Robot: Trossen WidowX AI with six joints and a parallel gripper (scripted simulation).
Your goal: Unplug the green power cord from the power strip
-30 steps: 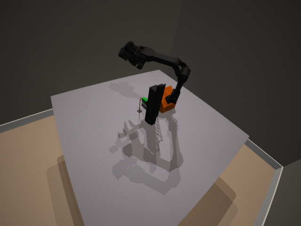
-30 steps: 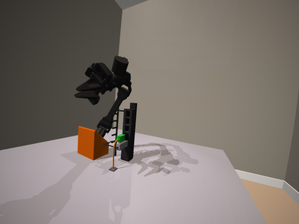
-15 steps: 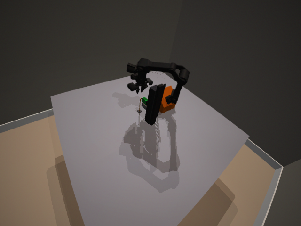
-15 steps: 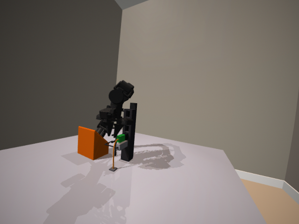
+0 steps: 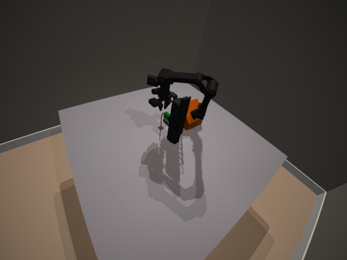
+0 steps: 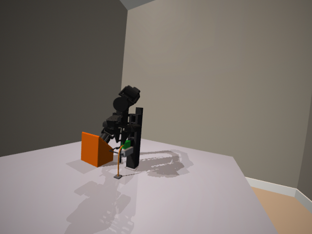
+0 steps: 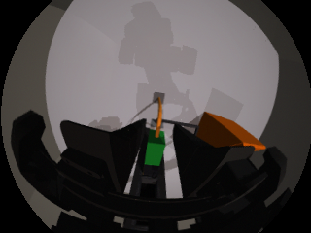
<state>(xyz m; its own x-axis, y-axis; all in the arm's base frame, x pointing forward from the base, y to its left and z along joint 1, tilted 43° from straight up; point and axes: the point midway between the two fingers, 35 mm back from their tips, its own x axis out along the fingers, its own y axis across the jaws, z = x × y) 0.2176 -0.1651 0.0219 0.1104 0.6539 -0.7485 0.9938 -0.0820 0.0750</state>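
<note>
I'm on the approach: my gripper point(image 7: 159, 124), part-open and empty, straddles the green plug point(image 7: 155, 149) at twelve o'clock. Next I descend and clamp it.

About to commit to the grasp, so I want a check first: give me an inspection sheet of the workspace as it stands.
Surface: grey table top, carrying everything below.
Job's things: green plug seated on the grey power strip, which sits against a black upright post.
Clutter: orange wedge block beside the post, by the arm's base.
Grippers: gripper just above the plug, jaws partly open, holding nothing; the wrist view shows the plug lined up between them.
Cables: orange cord curves from the plug down to a small grey anchor plate on the table; untouched.
Surroundings: plain walls, tan floor; nothing else seen.
</note>
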